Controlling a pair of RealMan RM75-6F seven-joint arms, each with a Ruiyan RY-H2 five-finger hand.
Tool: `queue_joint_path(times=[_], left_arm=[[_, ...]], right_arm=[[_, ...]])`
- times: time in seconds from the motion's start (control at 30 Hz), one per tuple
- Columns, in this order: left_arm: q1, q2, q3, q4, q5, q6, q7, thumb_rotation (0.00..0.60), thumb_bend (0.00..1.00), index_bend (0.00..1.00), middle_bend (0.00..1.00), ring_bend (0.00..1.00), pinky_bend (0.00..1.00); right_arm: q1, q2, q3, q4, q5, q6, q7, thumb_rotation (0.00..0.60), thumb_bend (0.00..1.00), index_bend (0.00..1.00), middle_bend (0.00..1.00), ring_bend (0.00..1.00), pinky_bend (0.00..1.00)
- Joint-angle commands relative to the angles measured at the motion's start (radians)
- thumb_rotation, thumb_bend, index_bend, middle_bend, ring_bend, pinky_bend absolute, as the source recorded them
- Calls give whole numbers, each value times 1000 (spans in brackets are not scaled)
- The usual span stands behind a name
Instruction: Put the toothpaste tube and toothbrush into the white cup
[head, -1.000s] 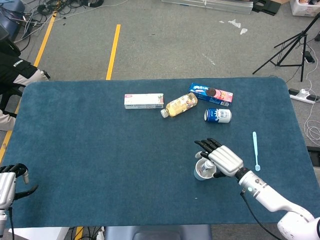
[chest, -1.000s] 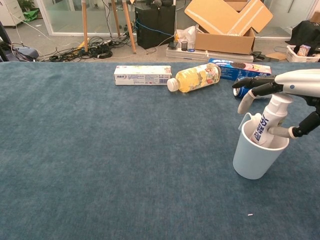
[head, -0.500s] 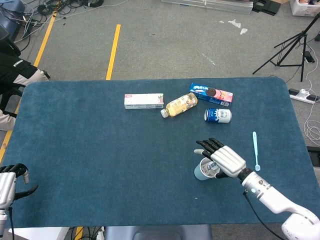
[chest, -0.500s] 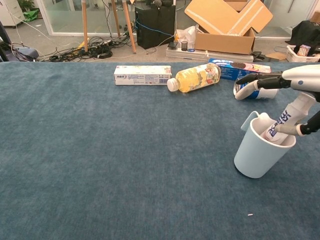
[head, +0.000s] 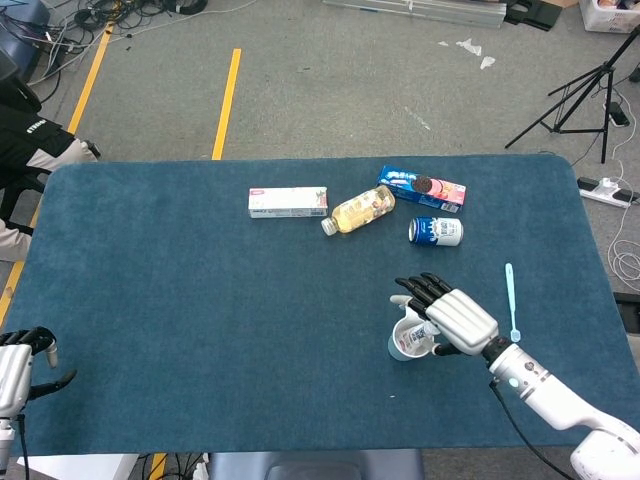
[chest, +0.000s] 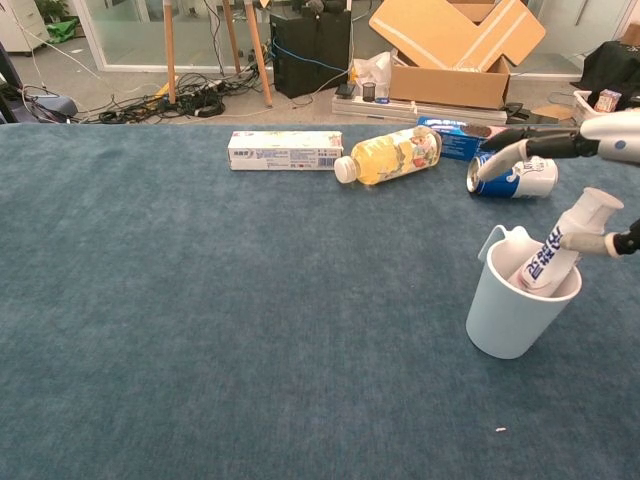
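The white cup stands upright on the blue table, also seen from above in the head view. The white toothpaste tube leans in it, cap up and to the right. My right hand hovers over the cup's right side with its fingers spread above the tube. The thumb touches the tube near its cap, but nothing is gripped. The light blue toothbrush lies on the table to the right of that hand. My left hand idles at the near left corner, holding nothing.
At the back of the table lie a toothpaste box, a juice bottle on its side, a cookie pack and a blue can. The can lies just behind the cup. The table's right edge runs near the toothbrush.
My right hand lifted its fingers off the tube and drew up and right. The tube now leans right in the cup. The cup tipped briefly, then stood upright again.
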Motion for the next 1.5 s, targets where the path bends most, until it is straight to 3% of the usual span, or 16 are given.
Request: queue_joint_path(times=[0.03, 0.3, 0.43, 0.6, 0.73, 0.87, 1.03, 1.23, 1.5], left_arm=[[0, 0, 0, 0, 1, 1, 1, 600, 0, 699, 439, 387, 349], [-1, -4, 0, 1, -1, -1, 12, 600, 0, 699, 439, 387, 349], [1, -4, 1, 0, 1, 4, 11, 600, 0, 699, 440, 387, 349], [1, -5, 2, -2, 6, 6, 17, 600, 0, 699, 440, 386, 349], [0, -8, 3, -3, 8, 6, 23, 600, 0, 699, 439, 387, 349], [0, -8, 3, -3, 8, 5, 24, 600, 0, 699, 440, 386, 349], [0, -8, 2, -3, 7, 6, 22, 600, 0, 699, 439, 387, 349], [-1, -7, 2, -1, 5, 2, 19, 600, 0, 699, 440, 387, 349], [-1, -8, 3, -1, 5, 0, 20, 600, 0, 699, 440, 387, 349]], right_arm=[[-17, 48, 9, -39, -25, 53, 8, 600, 277, 180, 0, 0, 64], [-74, 174, 29, -139, -66, 190, -32, 600, 272, 144, 0, 0, 75], [-148, 213, 48, -172, -31, 301, -137, 600, 268, 121, 60, 24, 316], [-223, 243, 50, -197, 64, 351, -234, 600, 271, 120, 370, 351, 624], [-256, 247, 51, -192, 157, 336, -255, 600, 271, 120, 509, 571, 758], [-273, 235, 62, -189, 256, 306, -220, 600, 272, 120, 624, 692, 861], [-279, 220, 83, -188, 405, 241, -174, 600, 272, 120, 685, 753, 908], [-258, 240, 109, -195, 592, 71, -42, 600, 275, 92, 701, 765, 917], [-244, 246, 139, -180, 718, -83, 109, 600, 294, 24, 701, 765, 917]])
